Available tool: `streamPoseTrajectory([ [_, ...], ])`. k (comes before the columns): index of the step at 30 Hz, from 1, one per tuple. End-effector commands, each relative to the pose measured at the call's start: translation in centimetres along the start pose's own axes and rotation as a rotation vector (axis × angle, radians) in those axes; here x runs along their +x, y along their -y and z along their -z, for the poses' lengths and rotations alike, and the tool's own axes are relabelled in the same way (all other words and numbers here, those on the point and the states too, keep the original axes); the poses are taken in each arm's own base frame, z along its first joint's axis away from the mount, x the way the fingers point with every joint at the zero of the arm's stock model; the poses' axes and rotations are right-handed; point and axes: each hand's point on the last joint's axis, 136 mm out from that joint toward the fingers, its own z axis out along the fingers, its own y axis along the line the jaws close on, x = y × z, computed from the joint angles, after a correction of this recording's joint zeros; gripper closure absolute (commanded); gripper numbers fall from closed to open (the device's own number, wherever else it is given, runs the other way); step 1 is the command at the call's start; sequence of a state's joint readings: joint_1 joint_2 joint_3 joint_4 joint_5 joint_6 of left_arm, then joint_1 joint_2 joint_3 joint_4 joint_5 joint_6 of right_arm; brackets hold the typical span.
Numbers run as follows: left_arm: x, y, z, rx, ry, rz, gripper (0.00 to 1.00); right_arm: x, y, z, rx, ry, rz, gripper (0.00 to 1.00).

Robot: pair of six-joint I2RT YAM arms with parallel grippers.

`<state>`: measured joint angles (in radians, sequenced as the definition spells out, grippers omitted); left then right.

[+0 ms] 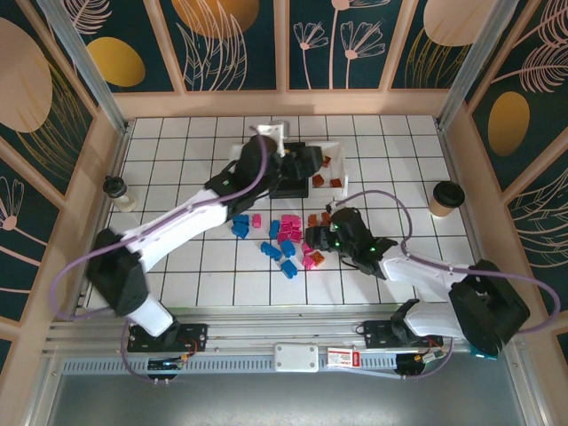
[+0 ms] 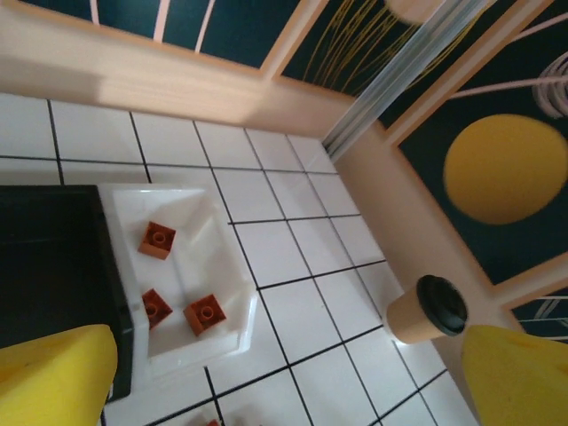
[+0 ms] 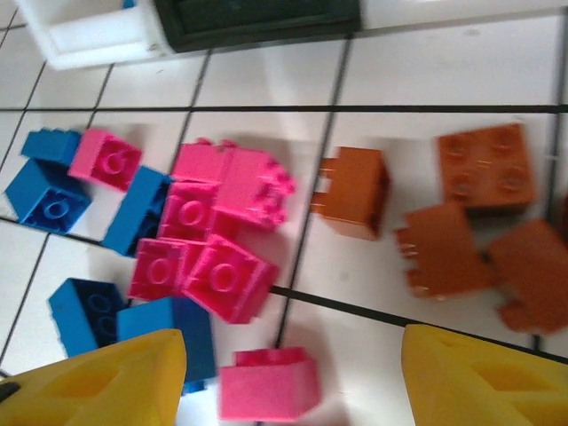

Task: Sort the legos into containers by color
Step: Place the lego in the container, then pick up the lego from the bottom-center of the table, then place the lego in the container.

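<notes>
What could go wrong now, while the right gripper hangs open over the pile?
1. The pink bricks and blue bricks lie packed together, so the right gripper may grasp two colours at once or scatter them.
2. The left arm hangs over the white bin, so the arms could collide if the right one carries a brick there.
</notes>
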<state>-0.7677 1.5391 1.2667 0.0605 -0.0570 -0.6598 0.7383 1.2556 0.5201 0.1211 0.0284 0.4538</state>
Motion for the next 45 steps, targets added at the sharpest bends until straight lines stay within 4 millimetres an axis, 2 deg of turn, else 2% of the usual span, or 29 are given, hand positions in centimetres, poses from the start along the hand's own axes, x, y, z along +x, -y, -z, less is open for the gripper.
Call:
streamPoseTrajectory([
  [1,2.9,-3.5,2.3,-0.07,-0.008,0.018,0.01,-0.6,-1.2,-0.6,0.018,-0.007,0.057,0.34],
  [4,5.5,-6.8,5.4,-0.145,-0.027,0.019,0.01,0.4,-0.4,-1.4,0.085,-0.049,0.086,0.35],
  [7,7.4,-9.0,7.8,-0.19,-0.034,0.032,0.01,1.6,-0.6,-2.2,0.108,-0.109,0.138,0.36],
  [13,9.2,-11.9,10.9,-0.263,-0.031,0.04,0.01,3.4,-0.7,-3.3,0.178,-0.203,0.215,0.36],
  [18,9.4,-13.0,12.2,-0.3,-0.013,0.039,0.01,3.9,-0.2,-3.5,0.198,-0.217,0.213,0.4],
  [25,9.5,-13.5,12.6,-0.33,-0.012,0.029,0.01,4.9,0.1,-4.2,0.208,-0.258,0.225,0.5],
  [29,9.3,-13.6,12.7,-0.337,-0.007,0.023,0.01,4.7,-0.1,-4.1,0.2,-0.249,0.223,0.61],
  [33,9.3,-14.0,12.9,-0.356,-0.003,0.016,0.01,3.1,-1.1,-3.0,0.17,-0.194,0.226,0.73],
  [36,9.3,-14.6,13.2,-0.385,0.004,0.014,0.01,0.8,-2.4,-1.7,0.134,-0.133,0.233,0.79],
  [41,9.8,-15.4,13.6,-0.402,0.01,0.025,0.01,-5.5,-5.0,-0.5,0.054,0.004,0.224,0.81],
  [45,10.8,-16.1,13.7,-0.416,-0.005,0.032,0.01,-10.8,-5.8,-2.3,0.054,0.1,0.213,0.81],
])
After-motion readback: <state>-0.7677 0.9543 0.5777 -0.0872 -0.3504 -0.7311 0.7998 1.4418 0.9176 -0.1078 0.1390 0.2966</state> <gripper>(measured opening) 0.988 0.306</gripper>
